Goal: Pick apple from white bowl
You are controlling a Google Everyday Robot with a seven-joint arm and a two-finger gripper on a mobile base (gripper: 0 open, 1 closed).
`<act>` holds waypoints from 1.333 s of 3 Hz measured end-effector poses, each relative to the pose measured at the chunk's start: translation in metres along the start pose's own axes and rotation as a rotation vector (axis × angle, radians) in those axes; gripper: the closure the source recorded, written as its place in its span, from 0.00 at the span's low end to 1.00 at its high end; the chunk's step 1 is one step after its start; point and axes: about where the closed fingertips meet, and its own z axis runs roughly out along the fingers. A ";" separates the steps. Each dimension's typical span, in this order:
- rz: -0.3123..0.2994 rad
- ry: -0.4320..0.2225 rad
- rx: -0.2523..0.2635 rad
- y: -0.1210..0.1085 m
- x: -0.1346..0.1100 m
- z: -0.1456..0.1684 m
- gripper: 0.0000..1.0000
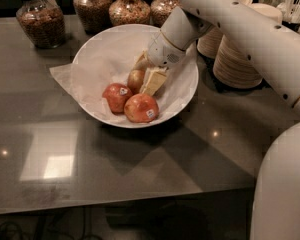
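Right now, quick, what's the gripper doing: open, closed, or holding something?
Gripper: down inside the white bowl, right at the small apple; whether it is open or shut on it cannot be told.

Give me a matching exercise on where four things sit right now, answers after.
1 robot gripper
2 small dull-red round apple
3 stacked tan paper bowls
4 brown-filled glass jar

A back left of the grey table
B right of the wide white paper-lined bowl
C in that bowl, behind two redder stickered apples
D down inside that bowl, beside the small apple

Pairs: 1-D, 2-C, 3-B, 4-A
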 end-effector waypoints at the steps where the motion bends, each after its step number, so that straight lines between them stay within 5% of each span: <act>1: 0.000 0.000 0.000 0.000 0.000 0.000 0.81; 2: 0.000 0.000 0.000 0.000 0.000 0.000 1.00; 4: 0.003 -0.038 0.024 0.006 -0.002 -0.008 1.00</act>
